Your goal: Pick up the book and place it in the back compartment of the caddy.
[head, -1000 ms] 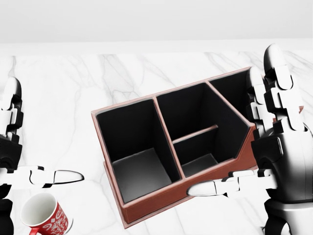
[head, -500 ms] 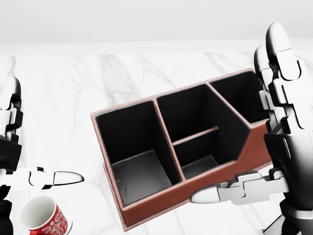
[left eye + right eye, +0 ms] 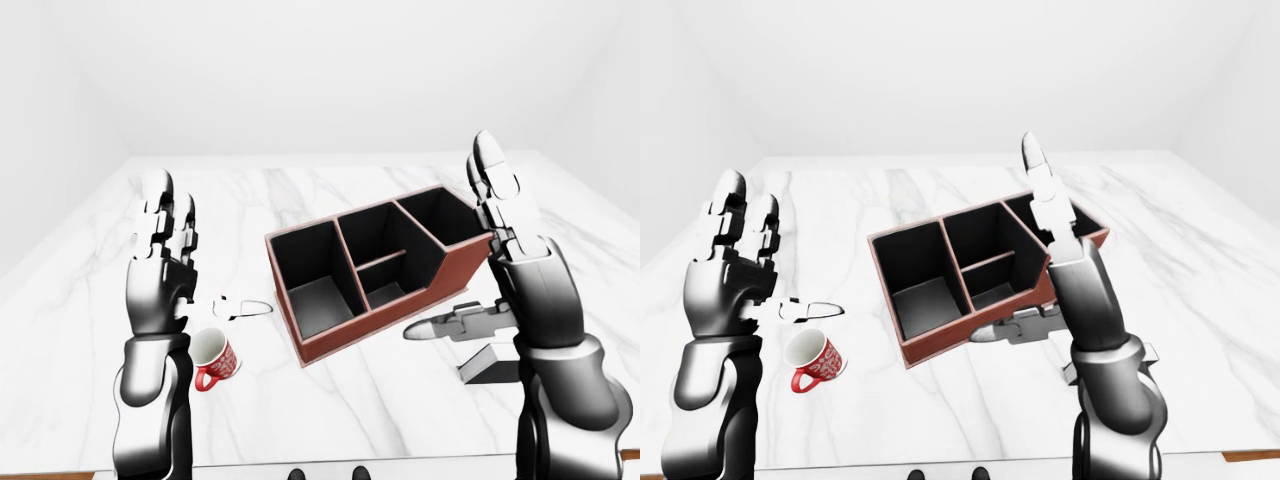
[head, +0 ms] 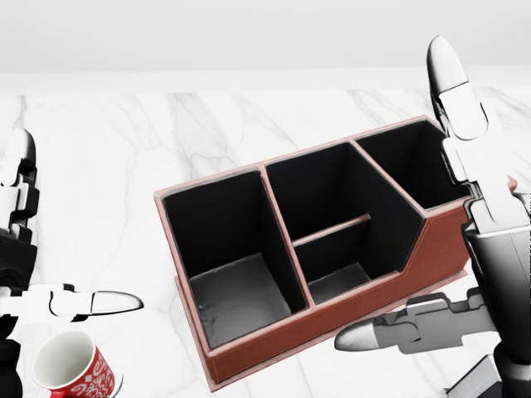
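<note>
Book (image 3: 492, 366) lies on the bench (image 3: 330, 195) beside the caddy (image 3: 372, 268), not yet grasped; right hand (image 3: 497, 250) and left hand (image 3: 170, 258) open, empty.

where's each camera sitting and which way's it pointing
Head view: on the head, angled steeply down at the caddy and mug; both hands at the edges.
Left-eye view: on the head, looking across the marble table; left hand, right hand, both forearms.
Right-eye view: the same, shifted sideways.
All share caddy and mug.
</note>
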